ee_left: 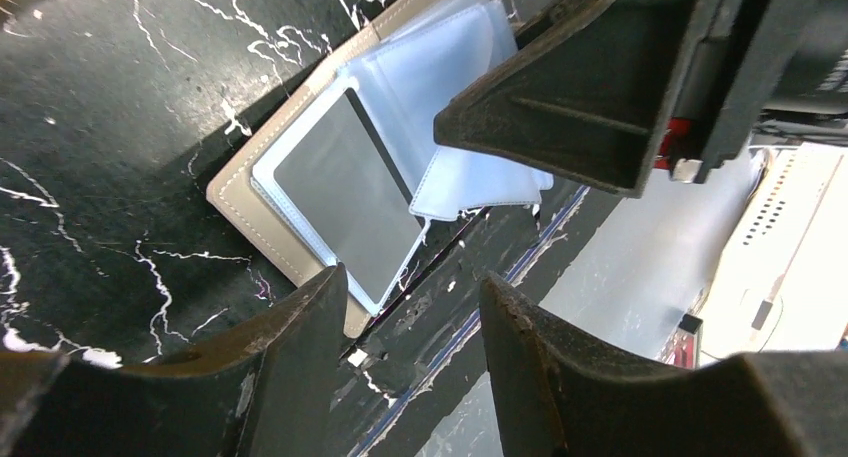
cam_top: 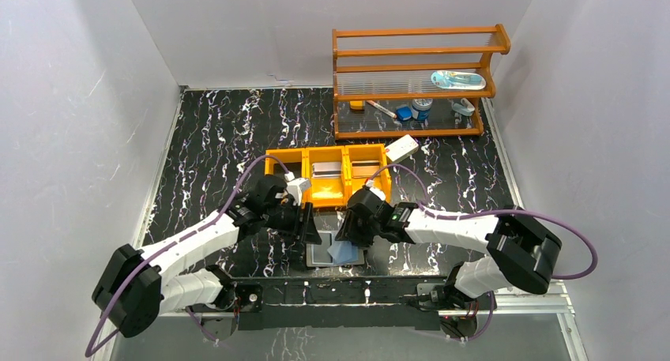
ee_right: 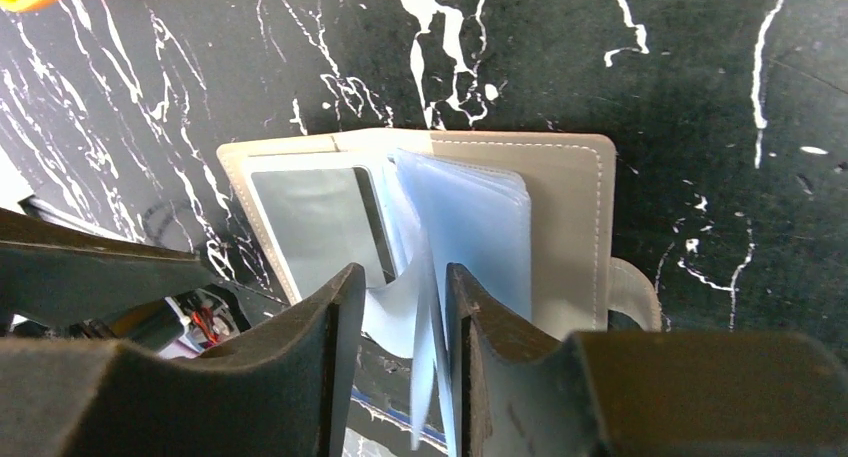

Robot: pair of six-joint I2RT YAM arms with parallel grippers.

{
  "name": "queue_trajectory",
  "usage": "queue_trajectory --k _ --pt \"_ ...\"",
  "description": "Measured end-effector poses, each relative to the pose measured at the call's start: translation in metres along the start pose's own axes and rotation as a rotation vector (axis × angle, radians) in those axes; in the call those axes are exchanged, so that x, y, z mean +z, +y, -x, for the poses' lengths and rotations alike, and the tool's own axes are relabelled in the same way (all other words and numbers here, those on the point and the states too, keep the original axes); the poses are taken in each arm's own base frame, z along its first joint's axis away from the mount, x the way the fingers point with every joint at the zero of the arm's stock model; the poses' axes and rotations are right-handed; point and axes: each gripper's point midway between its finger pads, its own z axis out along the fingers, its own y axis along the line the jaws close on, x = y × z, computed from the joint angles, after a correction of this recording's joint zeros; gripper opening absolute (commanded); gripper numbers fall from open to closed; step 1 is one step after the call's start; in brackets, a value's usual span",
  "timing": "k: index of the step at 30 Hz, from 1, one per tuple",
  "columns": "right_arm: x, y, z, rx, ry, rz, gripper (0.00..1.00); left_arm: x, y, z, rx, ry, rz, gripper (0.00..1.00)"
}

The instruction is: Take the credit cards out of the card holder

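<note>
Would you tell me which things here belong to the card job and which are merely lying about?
Job:
card holder, open
grey card in its sleeve
silvery card and brownish card, in the orange tray

Lying about:
white box
wooden rack with its small items

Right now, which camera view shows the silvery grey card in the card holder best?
Left wrist: the silvery grey card lies large and nearly whole in its clear sleeve. Right wrist hides its lower edge behind the right tool; top external shows only the tiny card holder.
</note>
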Motion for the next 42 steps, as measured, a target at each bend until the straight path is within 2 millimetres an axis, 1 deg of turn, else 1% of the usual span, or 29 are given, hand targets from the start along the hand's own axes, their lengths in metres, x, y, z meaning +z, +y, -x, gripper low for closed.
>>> queue_trajectory --k 2,5,9,14,17,21,30,32,35,38,42 --pt "0.0 -0.003 0.0 -0.006 0.001 -0.015 0.34 0.005 0.001 -0.006 -0.001 0.03 0.009 0.49" --pt "-0.002 -0.005 0.0 -0.01 0.003 -0.033 0.33 0.01 0.003 -0.01 -0.009 0.053 0.023 0.48" --pt "-0.004 -0.006 0.003 -0.012 -0.009 -0.055 0.39 0.011 0.005 -0.009 -0.016 0.052 0.035 0.48" --pt "-0.009 -0.011 0.01 -0.012 -0.04 -0.112 0.43 0.011 0.005 -0.009 -0.021 0.047 0.039 0.48" --pt "-0.011 -0.015 0.013 -0.011 -0.056 -0.13 0.47 0.012 0.005 -0.008 -0.023 0.047 0.038 0.48" --pt "-0.019 -0.021 0.018 -0.001 -0.088 -0.155 0.49 0.012 0.005 -0.008 -0.023 0.048 0.039 0.48" --pt "-0.036 -0.031 0.029 0.019 -0.153 -0.21 0.49 0.014 0.008 -0.011 -0.032 0.061 0.048 0.48" --pt "-0.042 -0.026 0.032 0.017 -0.165 -0.198 0.48 0.014 0.008 -0.011 -0.032 0.061 0.048 0.48" --pt "-0.053 -0.01 0.039 0.006 -0.187 -0.135 0.47 0.014 0.008 -0.011 -0.032 0.062 0.048 0.48" --pt "-0.064 0.015 0.043 -0.021 -0.196 -0.021 0.46 0.013 0.008 -0.011 -0.032 0.062 0.048 0.48" --pt "-0.065 0.05 0.039 -0.055 -0.164 0.131 0.44 0.013 0.009 -0.01 -0.031 0.055 0.055 0.48"
